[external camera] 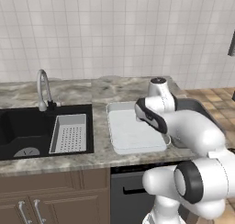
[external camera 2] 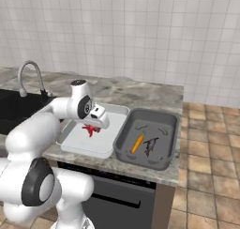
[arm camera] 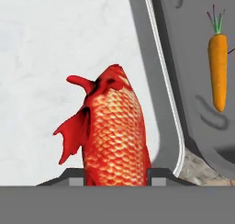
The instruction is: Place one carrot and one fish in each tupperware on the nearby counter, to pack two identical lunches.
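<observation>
Hand view shows you the jaws holding the red fish (long body pointing straight out) over the pale tupperware.

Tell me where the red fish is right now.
The red fish is held between the gripper's fingers over the pale tupperware, left of the dark tupperware holding a carrot and a blackish fish.

Two tupperware trays sit side by side on the table, right of the sink. A carrot and fish lie in the right tray; another fish hangs over the left tray.
</observation>
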Controlling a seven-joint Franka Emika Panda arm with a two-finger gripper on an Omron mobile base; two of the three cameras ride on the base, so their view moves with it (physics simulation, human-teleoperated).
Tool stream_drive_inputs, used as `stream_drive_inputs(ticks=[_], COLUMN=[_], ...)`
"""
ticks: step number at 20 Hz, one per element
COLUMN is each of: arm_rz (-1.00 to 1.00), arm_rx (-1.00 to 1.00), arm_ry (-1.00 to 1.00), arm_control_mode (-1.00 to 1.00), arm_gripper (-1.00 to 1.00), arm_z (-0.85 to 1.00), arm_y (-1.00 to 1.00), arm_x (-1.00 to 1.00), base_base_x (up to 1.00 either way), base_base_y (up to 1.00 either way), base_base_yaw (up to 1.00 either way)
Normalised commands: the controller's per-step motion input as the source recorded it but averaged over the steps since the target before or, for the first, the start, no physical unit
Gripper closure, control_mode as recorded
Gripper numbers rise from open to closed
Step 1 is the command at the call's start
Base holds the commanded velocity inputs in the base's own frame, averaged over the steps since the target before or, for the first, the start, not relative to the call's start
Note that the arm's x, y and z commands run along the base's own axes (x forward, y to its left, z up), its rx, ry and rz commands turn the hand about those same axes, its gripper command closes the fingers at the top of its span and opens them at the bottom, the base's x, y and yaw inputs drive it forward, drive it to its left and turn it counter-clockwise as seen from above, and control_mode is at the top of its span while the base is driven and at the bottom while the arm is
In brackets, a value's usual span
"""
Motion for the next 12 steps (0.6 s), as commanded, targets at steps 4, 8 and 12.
stream_drive_inputs(ticks=[4,8,12], arm_rz=[0.00,0.00,0.00], arm_rx=[0.00,0.00,0.00], arm_ry=[0.00,0.00,0.00], arm_control_mode=[-1.00,-1.00,-1.00], arm_gripper=[1.00,1.00,1.00], arm_z=[-0.32,-0.34,-0.36], arm_y=[-0.04,0.00,0.00], arm_x=[0.36,0.43,0.44], base_base_x=[0.00,0.00,0.00], base_base_y=[0.00,0.00,0.00], base_base_yaw=[0.00,0.00,0.00])
